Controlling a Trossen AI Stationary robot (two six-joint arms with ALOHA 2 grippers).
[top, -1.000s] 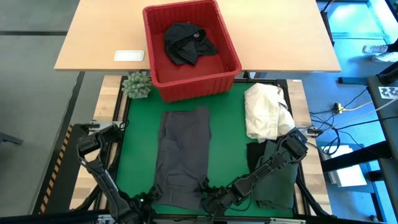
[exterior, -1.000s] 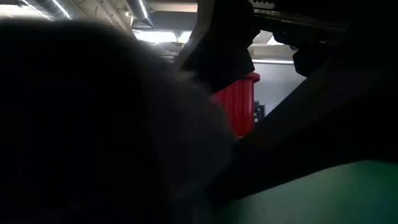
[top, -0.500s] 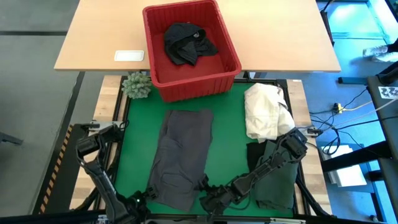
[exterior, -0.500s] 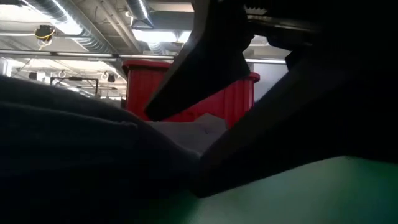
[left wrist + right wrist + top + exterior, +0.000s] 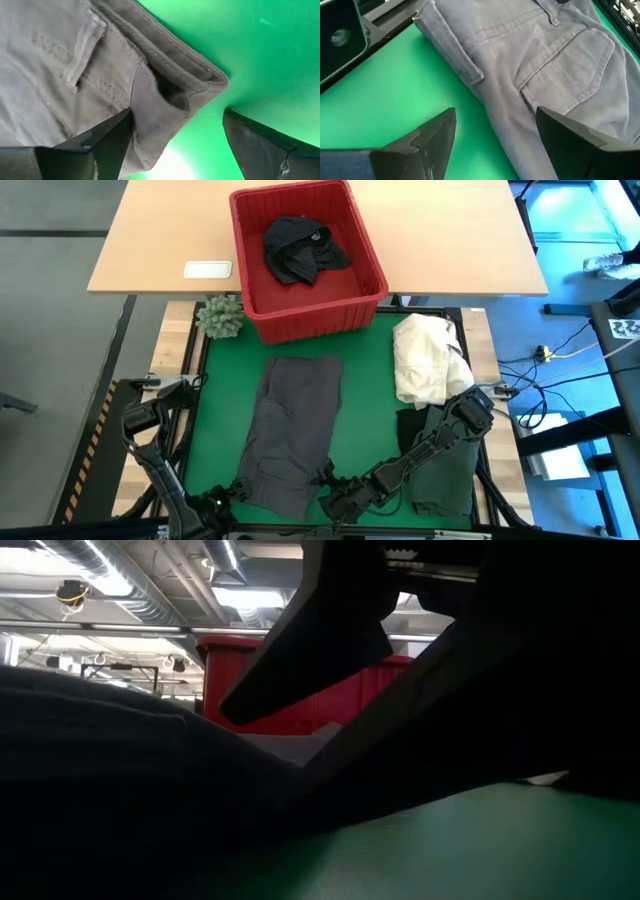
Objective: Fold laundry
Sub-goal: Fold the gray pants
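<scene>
Garment in work: dark grey trousers (image 5: pixel 292 430) lie flat on the green bench mat (image 5: pixel 370 420), waistband end nearest both hands, legs running away from them toward the red basket (image 5: pixel 305 255).
How it should handle: soft, limp and light by the look of it; the stitched waistband (image 5: pixel 170 65) and pocket seams (image 5: pixel 560 70) seem the firmest parts. A pinch on thin single cloth would likely slip or drag it.
Where to take hold: my judgement is the two waistband corners, one per hand.
Left hand (image 5: pixel 172 145): fingers spread wide, holding nothing; the doubled waistband corner lies between them, one finger against the cloth, the other over bare mat.
Right hand (image 5: pixel 495 135): also spread wide and empty, hanging low with the trousers' edge and back pocket just ahead of its fingers; I cannot tell whether it touches the cloth.
Other laundry: a black garment (image 5: pixel 303 248) is bunched in the basket, well beyond both hands; a dark green one (image 5: pixel 445 470) lies beside the right arm, next to a cream-white heap (image 5: pixel 428 358).
</scene>
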